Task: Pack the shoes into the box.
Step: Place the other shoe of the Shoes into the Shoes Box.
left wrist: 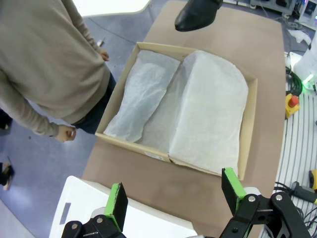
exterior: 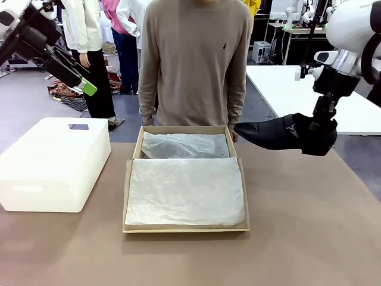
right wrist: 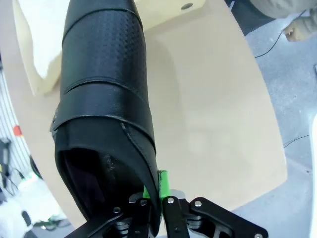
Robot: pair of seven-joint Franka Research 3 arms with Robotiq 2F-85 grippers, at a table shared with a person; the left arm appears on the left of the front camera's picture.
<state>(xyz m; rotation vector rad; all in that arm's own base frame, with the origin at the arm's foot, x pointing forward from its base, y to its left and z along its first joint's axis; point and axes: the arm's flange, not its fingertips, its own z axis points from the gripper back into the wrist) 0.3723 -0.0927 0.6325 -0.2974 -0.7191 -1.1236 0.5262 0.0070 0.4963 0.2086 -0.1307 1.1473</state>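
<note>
One glossy black shoe (exterior: 277, 132) hangs in the air just right of the box's far right corner, toe pointing left, and my right gripper (exterior: 321, 126) is shut on its heel rim. In the right wrist view the shoe (right wrist: 104, 99) stretches away from the gripper (right wrist: 157, 198), a green pad (right wrist: 164, 182) pressed against the heel's outside. The tan cardboard box (exterior: 127, 196) lies open mid-table, lined with white tissue paper (exterior: 184, 190). My left gripper (exterior: 83, 83) is raised high at the far left, open and empty; its view looks down between the fingers (left wrist: 117, 206) onto the box (left wrist: 251, 114) and the shoe's toe (left wrist: 195, 15).
A large white rounded box (exterior: 53, 161) stands on the table left of the cardboard box. A person (exterior: 196, 65) in a beige sweater stands at the far edge right behind the box, hands (left wrist: 64, 133) at their sides. Bare table lies to the right and front.
</note>
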